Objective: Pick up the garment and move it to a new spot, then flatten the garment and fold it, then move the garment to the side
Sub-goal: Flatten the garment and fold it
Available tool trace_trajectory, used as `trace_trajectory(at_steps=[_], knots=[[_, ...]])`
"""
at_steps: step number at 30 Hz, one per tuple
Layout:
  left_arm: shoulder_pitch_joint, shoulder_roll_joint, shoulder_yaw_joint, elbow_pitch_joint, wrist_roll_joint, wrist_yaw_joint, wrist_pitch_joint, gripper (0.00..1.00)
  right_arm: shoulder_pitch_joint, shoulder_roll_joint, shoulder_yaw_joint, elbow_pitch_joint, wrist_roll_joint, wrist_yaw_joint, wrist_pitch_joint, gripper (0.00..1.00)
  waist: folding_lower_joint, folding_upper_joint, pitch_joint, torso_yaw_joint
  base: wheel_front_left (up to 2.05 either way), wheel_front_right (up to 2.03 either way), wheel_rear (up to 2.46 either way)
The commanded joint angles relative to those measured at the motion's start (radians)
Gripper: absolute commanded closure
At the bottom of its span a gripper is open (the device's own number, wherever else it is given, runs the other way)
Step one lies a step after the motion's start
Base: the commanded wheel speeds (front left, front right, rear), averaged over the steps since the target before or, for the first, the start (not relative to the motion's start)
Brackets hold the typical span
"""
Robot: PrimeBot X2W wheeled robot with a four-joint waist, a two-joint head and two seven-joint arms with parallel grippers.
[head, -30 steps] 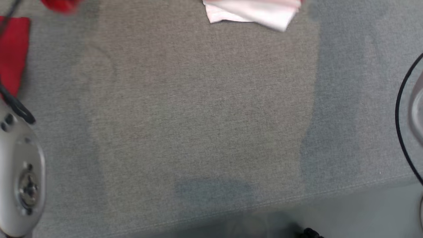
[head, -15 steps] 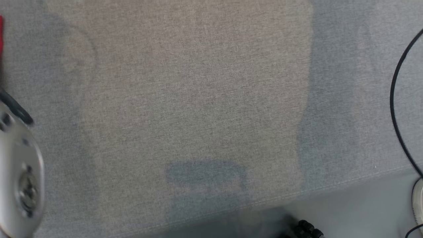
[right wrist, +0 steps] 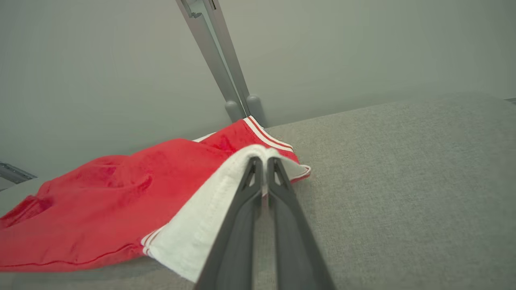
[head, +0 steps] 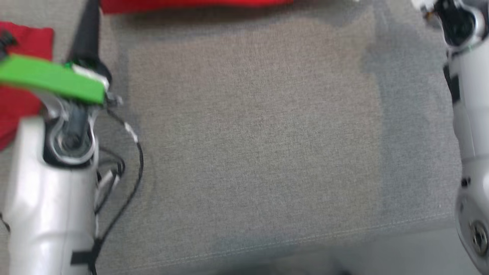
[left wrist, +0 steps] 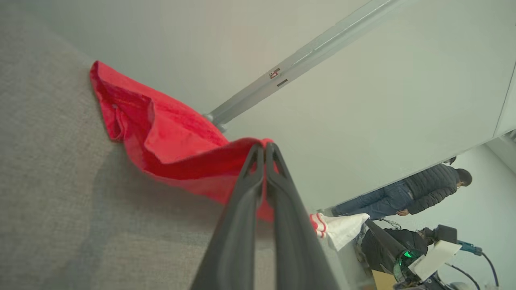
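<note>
The garment (right wrist: 100,201) is red cloth with a white, red-striped band (right wrist: 201,217). It lies partly on the grey padded surface near the wall. My right gripper (right wrist: 264,160) is shut on the top fold of the white band. My left gripper (left wrist: 265,147) is shut on a raised red edge of the garment (left wrist: 161,137), which hangs from it down to the surface. In the head view the garment (head: 191,4) runs along the top edge, with another red part (head: 15,110) at the far left behind my left arm (head: 53,191). My right arm (head: 470,114) stands along the right edge.
The grey padded surface (head: 248,133) spreads wide between my arms, its seamed front edge (head: 305,240) near the bottom. A pale wall with a metal post (right wrist: 217,60) stands right behind the garment. A person (left wrist: 403,193) stands far off. Black cable (head: 130,179) loops beside my left arm.
My arms have moved down into the head view: both arms and the red garment now show in it, and the pale folded cloth seen at the top a second ago has gone out of frame.
</note>
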Motion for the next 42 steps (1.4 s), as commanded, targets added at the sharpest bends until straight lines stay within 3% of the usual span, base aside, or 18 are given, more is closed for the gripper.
trace_trajectory(at_steps=[1,7,11,17,23,28,33,42], knots=[[0.080,0.012,-0.019,0.005,0.030,-0.002,-0.004,1.00,0.104,-0.044,0.019,-0.077,0.037,0.000,0.082,1.00,-0.0001,-0.0001,-0.138,0.049,0.00,0.00,0.00],[0.255,-0.007,-0.035,0.012,0.034,0.067,-0.005,1.00,0.420,-0.096,-0.012,-0.383,0.087,0.000,0.350,1.00,-0.0001,-0.0001,-0.239,0.063,0.00,0.00,0.00],[0.346,-0.013,-0.054,0.011,0.052,0.107,-0.007,1.00,0.597,-0.070,-0.068,-0.560,0.076,0.000,0.474,1.00,-0.0001,-0.0001,-0.285,0.067,0.00,0.00,0.00],[0.460,-0.001,-0.092,0.019,0.102,0.127,-0.015,1.00,0.764,-0.026,-0.128,-0.721,0.059,0.000,0.577,1.00,-0.0001,-0.0001,-0.335,0.062,0.00,0.00,0.00],[0.568,0.016,-0.126,0.012,0.157,0.164,-0.035,1.00,0.899,0.025,-0.176,-0.837,0.066,0.000,0.670,1.00,-0.0001,-0.0001,-0.377,0.054,0.00,0.00,0.00],[0.627,0.075,-0.196,0.003,0.285,0.219,-0.037,1.00,0.996,0.051,-0.205,-0.904,0.077,0.000,0.737,1.00,-0.0001,-0.0001,-0.395,0.052,0.00,0.00,0.00],[0.682,0.122,-0.251,-0.027,0.369,0.286,-0.008,1.00,1.092,0.033,-0.194,-0.965,0.071,0.000,0.797,1.00,-0.0001,-0.0001,-0.411,0.048,0.00,0.00,0.00],[0.766,0.226,-0.298,-0.129,0.450,0.368,0.083,1.00,1.209,0.016,-0.161,-1.025,0.111,0.000,0.874,1.00,-0.0001,-0.0001,-0.408,0.051,0.00,0.00,0.00]])
